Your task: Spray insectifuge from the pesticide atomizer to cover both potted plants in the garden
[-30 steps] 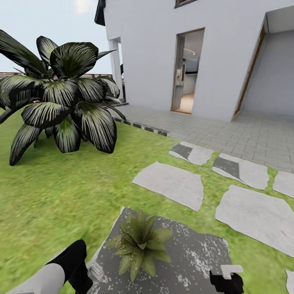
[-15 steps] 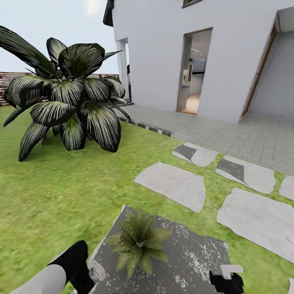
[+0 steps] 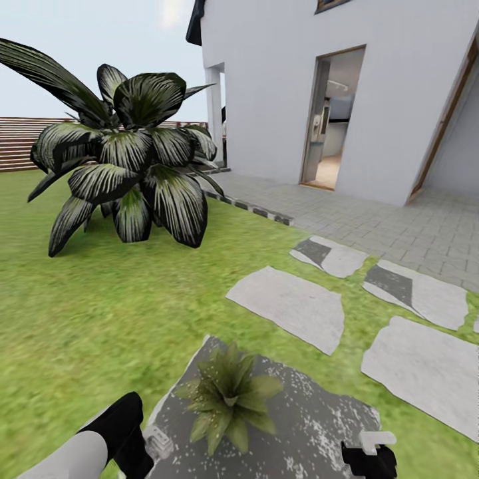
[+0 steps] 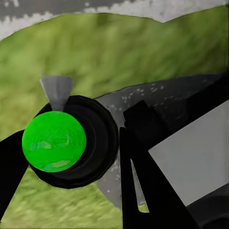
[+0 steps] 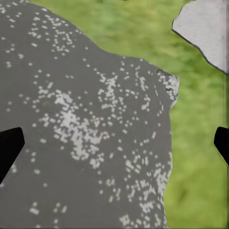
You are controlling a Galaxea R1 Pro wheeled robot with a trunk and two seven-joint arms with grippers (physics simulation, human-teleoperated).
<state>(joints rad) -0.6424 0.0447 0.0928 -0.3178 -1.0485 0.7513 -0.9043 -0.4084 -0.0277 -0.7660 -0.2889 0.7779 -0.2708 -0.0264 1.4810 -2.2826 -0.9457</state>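
One small rosette of broad pointed green leaves [image 3: 228, 398] sits low on the dark grey white-speckled stone slab [image 3: 313, 426] in front of the robot, its leaves fanning outward in all directions and its pot hidden beneath them. The left gripper [image 4: 71, 157] is pinched on the dark, round-bodied pesticide atomizer [image 4: 71, 143]; the left wrist view looks almost straight down its long axis at a bright green domed cap, with a small grey nozzle jutting from the rim toward the grass. In the head view the black-and-white left arm [image 3: 100, 442] sits beside the slab's left edge, close to the rosette. The right gripper [image 5: 114, 143] stands spread wide, its two black fingertips [image 5: 9, 148] at opposite sides of the right wrist view above the speckled slab, whose ragged edge gives way to green lawn [image 3: 100, 299]. Open grass stretches left toward a large dark bush with white-streaked leaves [image 3: 126, 153] and a brown slatted fence [image 3: 20, 143]. Pale irregular stepping stones [image 3: 289, 306] lead right toward grey paving and the white house [image 3: 346, 86], whose doorway stands open.
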